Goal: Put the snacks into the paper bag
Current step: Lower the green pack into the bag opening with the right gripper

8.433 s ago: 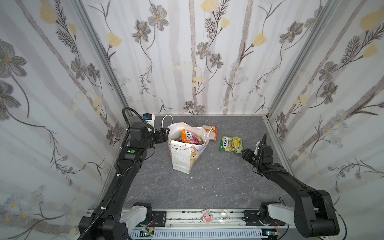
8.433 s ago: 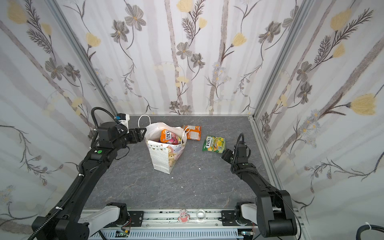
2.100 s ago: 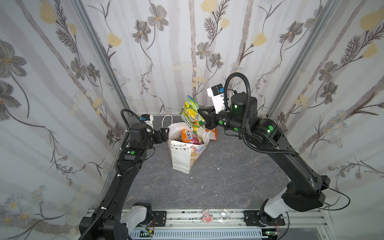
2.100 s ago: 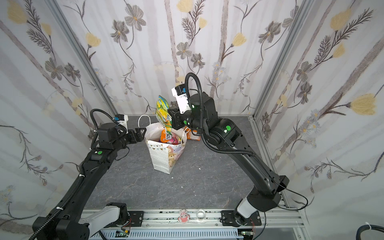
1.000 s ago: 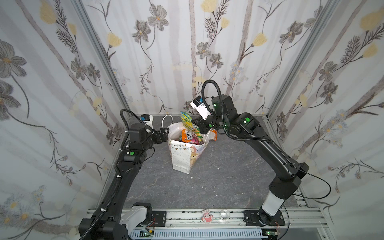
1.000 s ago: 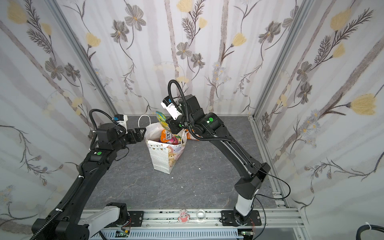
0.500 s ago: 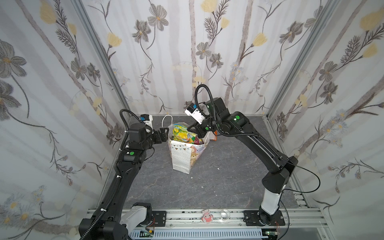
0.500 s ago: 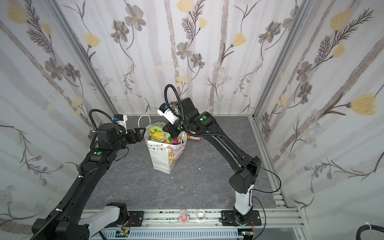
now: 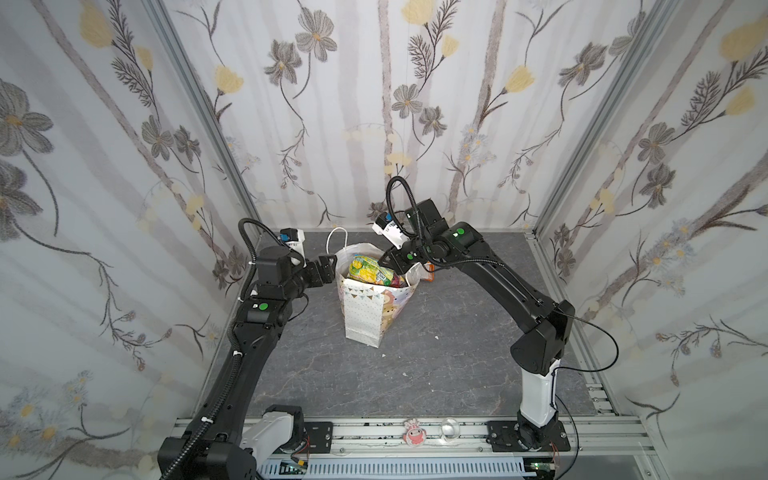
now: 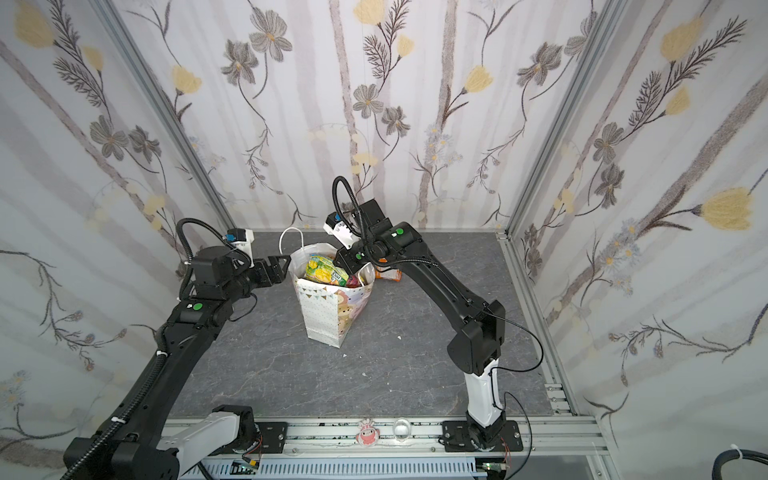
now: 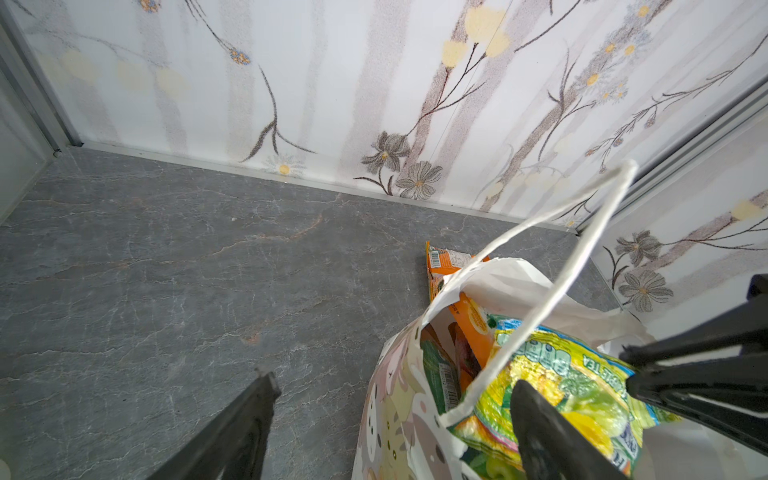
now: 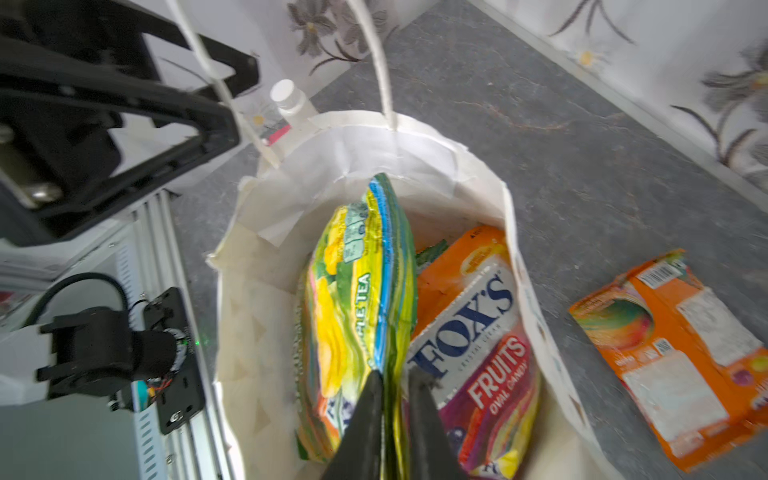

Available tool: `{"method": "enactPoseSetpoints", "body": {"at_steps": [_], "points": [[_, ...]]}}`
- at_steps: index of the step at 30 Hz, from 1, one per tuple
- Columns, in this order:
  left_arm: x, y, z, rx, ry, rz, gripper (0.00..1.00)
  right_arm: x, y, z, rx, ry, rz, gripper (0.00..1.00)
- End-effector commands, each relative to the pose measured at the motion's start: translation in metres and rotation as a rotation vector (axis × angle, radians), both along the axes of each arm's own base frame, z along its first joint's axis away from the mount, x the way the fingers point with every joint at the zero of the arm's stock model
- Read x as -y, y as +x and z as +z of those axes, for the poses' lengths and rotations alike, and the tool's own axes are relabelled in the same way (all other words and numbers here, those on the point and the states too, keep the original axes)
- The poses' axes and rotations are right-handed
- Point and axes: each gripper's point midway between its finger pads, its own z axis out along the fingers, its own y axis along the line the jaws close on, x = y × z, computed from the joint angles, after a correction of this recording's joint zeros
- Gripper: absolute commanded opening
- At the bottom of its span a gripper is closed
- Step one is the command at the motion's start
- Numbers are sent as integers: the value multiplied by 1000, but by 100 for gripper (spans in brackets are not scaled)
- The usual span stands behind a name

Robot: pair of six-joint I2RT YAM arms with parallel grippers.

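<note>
Green packet (image 12: 357, 291) lowered into paper bag (image 12: 415, 141) — right gripper (image 12: 395, 378) astride its edge

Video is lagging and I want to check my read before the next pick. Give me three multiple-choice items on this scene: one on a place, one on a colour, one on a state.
1. Where is the orange packet that is outside the paper bag?
A. On the table beside the bag, under the right arm
B. By the front rail
C. In the left gripper

2. What colour is the packet that the right gripper straddles?
A. Purple
B. Green and yellow
C. Plain white

3. How do the jaws of the left gripper stand?
A. Shut on a cord handle
B. Shut on a packet
C. Wide open

Answers:
1 A: both top views show it flat on the table beside the bag.
2 B: the right wrist view shows the green-and-yellow packet in the bag mouth.
3 C: the left wrist view shows the jaws far apart.
</note>
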Motion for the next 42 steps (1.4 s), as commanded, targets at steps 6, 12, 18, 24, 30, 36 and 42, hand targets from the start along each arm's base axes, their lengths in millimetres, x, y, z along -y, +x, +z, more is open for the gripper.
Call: {"method": "enactPoseSetpoints", "body": {"at_steps": [6,12,18,24,30,36,42], "points": [[-1,3,10,43,-8,2,89,11,6,64,274,-73,-294,62],[-1,3,10,43,-6,4,88,1,-24,114,268,107,-312,59],[-1,3,9,41,-8,1,88,-39,-61,82,154,92,-130,43],[-1,3,8,38,-8,3,88,-43,-57,45,124,-12,-97,31],[-1,3,9,39,-8,4,88,-46,-59,9,84,-110,-45,23],[0,2,10,41,-8,1,88,-36,-41,-6,84,-158,-98,16],[-2,2,12,46,-10,4,89,-33,-29,-27,64,-203,-92,14]]}}
